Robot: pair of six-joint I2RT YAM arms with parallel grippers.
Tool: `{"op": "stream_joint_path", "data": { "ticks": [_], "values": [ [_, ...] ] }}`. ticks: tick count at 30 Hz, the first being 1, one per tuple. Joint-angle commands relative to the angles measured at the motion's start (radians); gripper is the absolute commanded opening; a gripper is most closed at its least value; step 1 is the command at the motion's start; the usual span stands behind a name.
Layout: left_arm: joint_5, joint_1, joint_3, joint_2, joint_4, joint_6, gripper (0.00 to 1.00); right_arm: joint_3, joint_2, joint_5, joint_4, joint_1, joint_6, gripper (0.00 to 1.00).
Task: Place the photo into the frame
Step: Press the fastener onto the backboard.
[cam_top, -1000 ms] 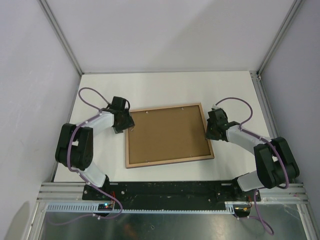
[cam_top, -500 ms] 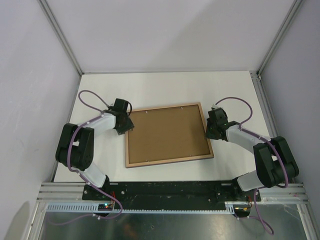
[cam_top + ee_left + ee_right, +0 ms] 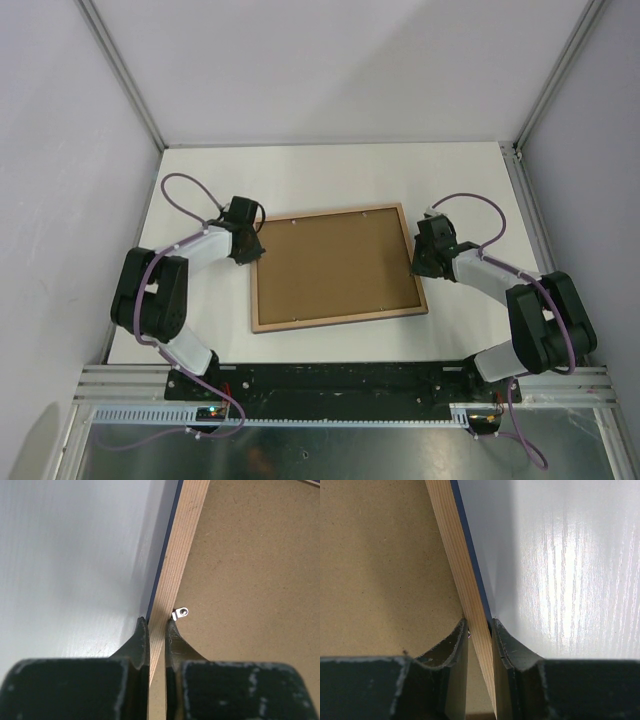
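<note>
The frame point(image 3: 336, 322) lies on the white table with its light wood back up, and a brown backing board point(image 3: 335, 265) fills it. The photo is hidden. My left gripper point(image 3: 252, 250) is at the frame's left rail. In the left wrist view it point(image 3: 157, 622) is shut on that wooden rail point(image 3: 182, 545), beside a small metal tab point(image 3: 181, 613). My right gripper point(image 3: 417, 262) is at the right rail. In the right wrist view it point(image 3: 479, 623) is shut on the rail point(image 3: 452, 545), whose navy edge shows on the outer side.
White table point(image 3: 330, 175) runs behind the frame up to the back wall. Metal posts stand at the back corners point(image 3: 515, 150). The aluminium base rail point(image 3: 340, 385) crosses the near edge.
My left gripper's jaws have closed onto the frame's left rail. The right gripper and the frame have stayed where they were.
</note>
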Motion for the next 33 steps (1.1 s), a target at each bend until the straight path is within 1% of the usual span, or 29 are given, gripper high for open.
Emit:
{"op": "stream_joint_path", "data": {
  "ticks": [1, 10, 19, 33],
  "values": [
    [-0.036, 0.000, 0.014, 0.030, -0.008, -0.024, 0.00, 0.005, 0.022, 0.000, -0.026, -0.006, 0.007, 0.00],
    [-0.036, 0.000, 0.034, 0.040, -0.009, -0.006, 0.00, 0.006, 0.031, -0.012, -0.012, -0.015, 0.003, 0.00],
    [-0.011, 0.000, 0.020, 0.044, 0.002, -0.013, 0.00, 0.022, 0.058, -0.022, 0.002, -0.020, 0.004, 0.00],
    [0.038, -0.027, -0.052, 0.000, 0.029, -0.067, 0.00, 0.132, 0.173, 0.000, 0.027, -0.017, -0.008, 0.00]
  ]
}}
